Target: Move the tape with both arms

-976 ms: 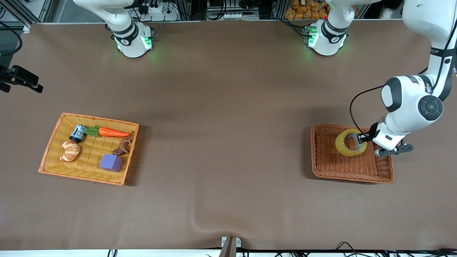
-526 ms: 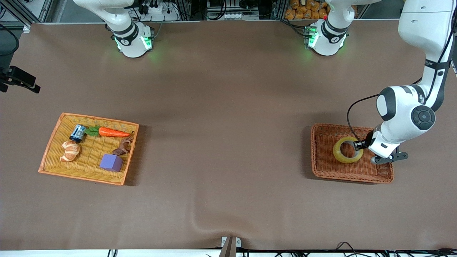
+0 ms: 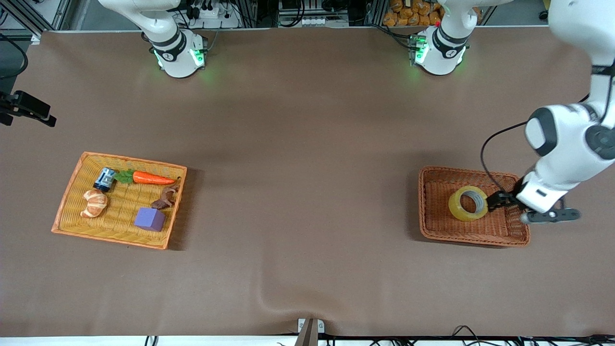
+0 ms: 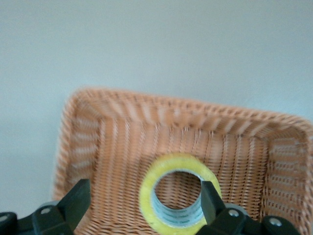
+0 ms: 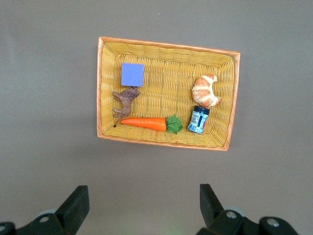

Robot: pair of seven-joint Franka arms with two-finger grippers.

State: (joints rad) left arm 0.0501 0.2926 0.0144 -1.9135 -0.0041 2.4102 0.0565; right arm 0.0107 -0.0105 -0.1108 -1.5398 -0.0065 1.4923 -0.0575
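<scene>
The tape, a yellowish ring with a grey-white core, lies flat in the brown wicker basket at the left arm's end of the table. My left gripper is open and low over the basket, beside the tape's edge. In the left wrist view the tape sits between the wide-apart fingers, close to one fingertip; I cannot tell if they touch. The basket wall surrounds it. My right gripper is open and empty, high above the table beside the yellow basket.
The yellow basket at the right arm's end holds a purple cube, a carrot, a croissant, a small blue jar and a brown toy animal. Brown cloth covers the table between the baskets.
The left gripper lowered the tape into the brown basket, let it go and drew back toward the left arm's end. The tape now rests flat. The right arm barely moved.
</scene>
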